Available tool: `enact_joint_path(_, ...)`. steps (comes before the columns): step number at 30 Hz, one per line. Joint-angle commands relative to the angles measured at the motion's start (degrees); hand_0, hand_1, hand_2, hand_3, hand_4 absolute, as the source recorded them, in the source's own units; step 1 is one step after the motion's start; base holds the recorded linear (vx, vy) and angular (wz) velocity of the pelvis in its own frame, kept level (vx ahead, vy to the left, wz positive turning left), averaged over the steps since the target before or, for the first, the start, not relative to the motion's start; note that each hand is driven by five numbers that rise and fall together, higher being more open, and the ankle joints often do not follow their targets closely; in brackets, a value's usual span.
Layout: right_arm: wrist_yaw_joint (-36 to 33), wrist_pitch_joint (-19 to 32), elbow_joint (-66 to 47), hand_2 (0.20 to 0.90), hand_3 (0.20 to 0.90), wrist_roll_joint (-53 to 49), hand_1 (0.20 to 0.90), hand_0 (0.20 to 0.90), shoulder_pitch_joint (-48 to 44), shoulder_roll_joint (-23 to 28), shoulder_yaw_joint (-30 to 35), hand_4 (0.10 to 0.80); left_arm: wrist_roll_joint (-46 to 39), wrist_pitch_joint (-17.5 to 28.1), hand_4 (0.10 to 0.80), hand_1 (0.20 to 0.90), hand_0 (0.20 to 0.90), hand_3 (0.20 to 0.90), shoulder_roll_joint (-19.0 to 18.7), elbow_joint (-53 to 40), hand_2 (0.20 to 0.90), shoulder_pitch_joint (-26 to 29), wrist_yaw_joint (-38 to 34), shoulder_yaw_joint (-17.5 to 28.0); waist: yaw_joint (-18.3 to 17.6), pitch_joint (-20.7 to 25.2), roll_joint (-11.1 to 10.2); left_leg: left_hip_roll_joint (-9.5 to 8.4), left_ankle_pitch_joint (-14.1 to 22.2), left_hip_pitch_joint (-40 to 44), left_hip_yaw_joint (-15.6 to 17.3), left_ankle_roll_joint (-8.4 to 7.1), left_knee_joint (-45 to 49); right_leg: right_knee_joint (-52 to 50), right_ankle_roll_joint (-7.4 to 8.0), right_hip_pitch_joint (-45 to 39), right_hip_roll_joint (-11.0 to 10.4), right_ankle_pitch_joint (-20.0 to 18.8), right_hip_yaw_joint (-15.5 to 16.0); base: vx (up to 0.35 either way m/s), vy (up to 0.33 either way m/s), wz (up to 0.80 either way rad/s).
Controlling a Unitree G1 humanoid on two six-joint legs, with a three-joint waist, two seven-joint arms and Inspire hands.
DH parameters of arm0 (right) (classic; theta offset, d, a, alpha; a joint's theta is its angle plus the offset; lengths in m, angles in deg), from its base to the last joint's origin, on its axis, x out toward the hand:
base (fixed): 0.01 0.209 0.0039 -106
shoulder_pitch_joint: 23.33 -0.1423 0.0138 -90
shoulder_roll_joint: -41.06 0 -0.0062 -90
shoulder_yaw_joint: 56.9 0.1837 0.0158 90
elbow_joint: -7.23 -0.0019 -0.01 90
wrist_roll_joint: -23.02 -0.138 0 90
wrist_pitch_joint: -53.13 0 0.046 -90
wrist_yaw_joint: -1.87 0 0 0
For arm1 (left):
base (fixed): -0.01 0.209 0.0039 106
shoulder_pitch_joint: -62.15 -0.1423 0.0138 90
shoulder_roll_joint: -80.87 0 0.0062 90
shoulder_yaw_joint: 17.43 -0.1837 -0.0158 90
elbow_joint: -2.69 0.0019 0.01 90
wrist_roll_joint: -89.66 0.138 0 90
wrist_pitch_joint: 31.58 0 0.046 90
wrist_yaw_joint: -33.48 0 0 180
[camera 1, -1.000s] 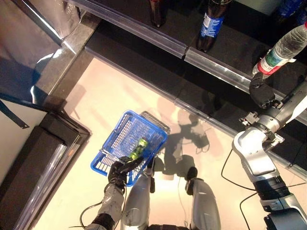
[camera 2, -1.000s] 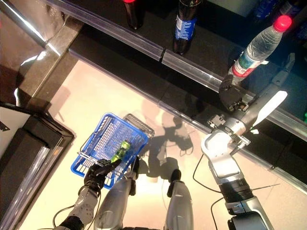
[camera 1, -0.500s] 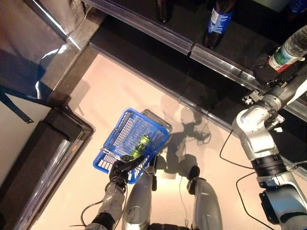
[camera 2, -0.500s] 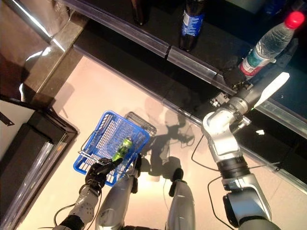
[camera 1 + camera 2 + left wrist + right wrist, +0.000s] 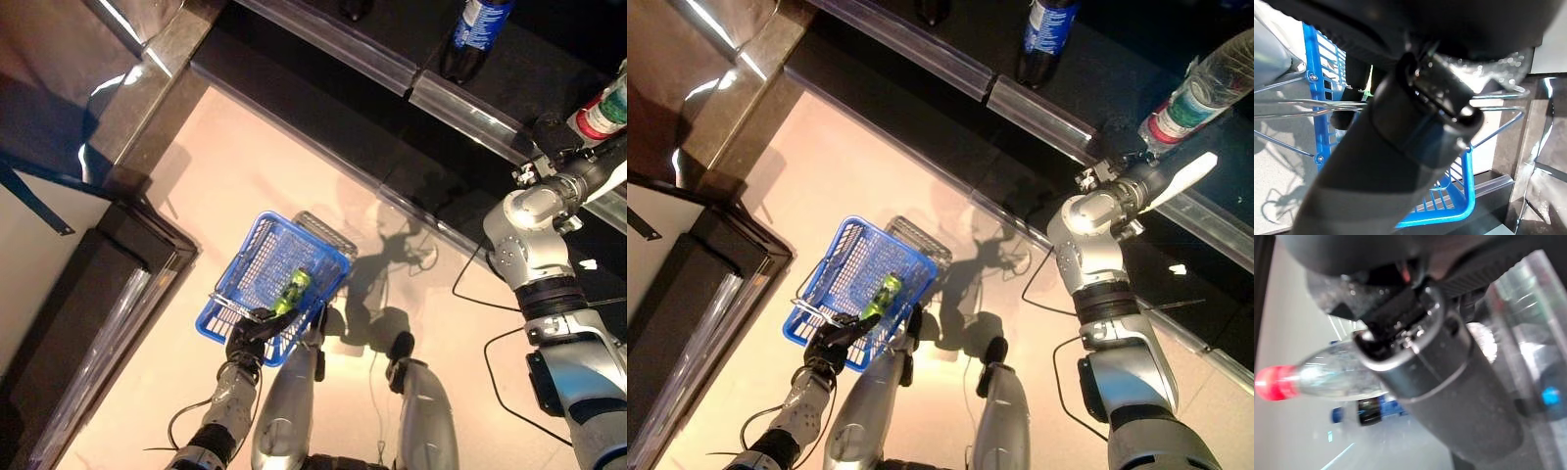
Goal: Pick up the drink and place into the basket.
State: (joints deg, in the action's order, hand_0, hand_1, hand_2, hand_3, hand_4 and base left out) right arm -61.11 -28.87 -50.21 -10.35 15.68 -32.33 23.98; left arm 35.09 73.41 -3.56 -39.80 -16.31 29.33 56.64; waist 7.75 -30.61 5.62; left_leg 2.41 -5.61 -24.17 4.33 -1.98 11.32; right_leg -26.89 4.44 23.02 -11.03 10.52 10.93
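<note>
My right hand [image 5: 552,135] is stretched out to the dark shelf and is open round the lower end of a clear bottle [image 5: 1200,83] with a red cap and a red and green label. In the right wrist view my thumb [image 5: 1440,377] lies across the bottle [image 5: 1327,377]. My left hand [image 5: 250,335] is shut on the wire handles [image 5: 1293,103] of the blue basket [image 5: 257,264], which hangs low in front at the left. A green drink [image 5: 292,290] lies inside the basket.
A dark shelf with a clear front rail [image 5: 392,73] runs across the top. A dark cola bottle with a blue label [image 5: 474,39] stands on it, left of the clear bottle. A dark cabinet [image 5: 88,294] stands at the left. Pale floor lies between.
The camera has shifted, so the whole scene sits higher and further right. My right arm has stretched further toward the shelf, with the hand still at the clear bottle's base. The basket hangs as before.
</note>
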Motion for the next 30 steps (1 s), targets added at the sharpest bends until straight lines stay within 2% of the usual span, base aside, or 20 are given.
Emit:
enact_joint_path(1, 1.7, 5.4, 0.6, 0.900, 0.900, 1.1, 0.900, 0.900, -11.0, 11.0, -1.4, 0.800, -0.7, 0.1, 0.100, 0.300, 0.300, 0.200, -5.0, -1.2, 0.300, -7.0, -0.3, -4.3, 1.1, 0.8, 0.4, -2.24, 5.4, -2.2, -1.9, 1.15, 4.8, 2.8, -0.24, 3.2, -0.7, -7.0, 3.0, 0.000, 0.000, 0.00)
enact_joint_path(19, 2.3, 4.6, 7.9, 0.900, 0.900, 1.2, 0.900, 0.900, -18.5, 16.9, -5.7, 0.800, -2.4, -1.3, 0.100, 0.300, 0.300, 0.200, -7.8, -2.8, 0.300, -8.0, 1.6, -4.1, 2.2, 0.8, 0.6, -2.70, 5.8, -2.7, -2.5, 1.32, 5.2, 2.9, 0.00, 3.1, -0.9, -6.9, 3.6, 0.000, 0.000, 0.00)
enact_joint_path(20, 2.4, 4.5, 8.1, 0.858, 0.851, 1.0, 0.858, 0.858, -18.6, 17.0, -5.8, 0.751, -2.4, -1.3, 0.100, 0.300, 0.300, 0.200, -7.9, -2.8, 0.300, -8.1, 1.6, -4.2, 2.3, 0.8, 0.6, -2.74, 5.8, -2.7, -2.6, 1.33, 5.2, 2.9, 0.01, 3.1, -0.9, -6.8, 3.7, 0.000, 0.000, 0.00)
enact_joint_path(21, 2.6, 4.4, 8.5, 0.389, 0.304, 1.1, 0.389, 0.389, -19.0, 17.3, -6.0, 0.204, -2.4, -1.4, 0.100, 0.300, 0.300, 0.200, -8.1, -3.0, 0.300, -8.1, 1.6, -4.2, 2.4, 0.8, 0.6, -2.79, 5.9, -2.8, -2.7, 1.33, 5.3, 2.9, -0.01, 3.1, -1.0, -6.8, 3.9, 0.000, 0.000, 0.00)
enact_joint_path(22, 2.8, 4.3, 8.6, 0.300, 0.200, 1.2, 0.300, 0.300, -19.2, 17.4, -6.2, 0.100, -2.4, -1.5, 0.100, 0.300, 0.300, 0.200, -8.3, -3.1, 0.300, -8.2, 1.7, -4.1, 2.5, 0.8, 0.6, -2.78, 5.8, -2.8, -2.7, 1.32, 5.3, 2.8, -0.03, 3.1, -1.0, -6.7, 4.0, 0.000, 0.000, 0.00)
enact_joint_path(30, 3.2, 5.0, 10.7, 0.300, 0.200, -0.6, 0.300, 0.300, -19.6, 18.2, -6.9, 0.100, -3.6, -0.1, 0.100, 0.300, 0.300, 0.200, -8.8, -3.7, 0.300, -8.5, 2.4, -3.5, 2.6, 0.8, 0.6, -2.84, 5.9, -2.1, -2.5, 1.30, 5.1, 2.4, -0.31, 2.8, -0.8, -6.3, 4.3, -0.010, 0.000, 0.00)
